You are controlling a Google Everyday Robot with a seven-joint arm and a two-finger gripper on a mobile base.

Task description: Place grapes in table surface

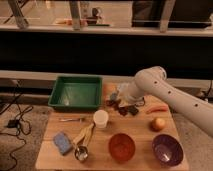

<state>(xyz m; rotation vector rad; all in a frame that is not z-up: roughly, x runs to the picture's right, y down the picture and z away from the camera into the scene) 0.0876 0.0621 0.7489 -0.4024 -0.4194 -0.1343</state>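
Note:
The grapes [120, 107] are a small dark bunch held up by my gripper, well above the table surface [140, 130], right of the green tray. My gripper [116, 98] is at the bunch's middle, at the end of a white arm [160, 87] that reaches in from the right. It holds the grapes.
A green tray [76, 92] stands at the far left. A white cup [101, 119], orange bowl [122, 146], purple bowl [167, 149], round yellow fruit [158, 123], carrot [157, 108], blue sponge [62, 142] and utensils [82, 140] lie on the table. Cables [15, 117] lie on the floor at left.

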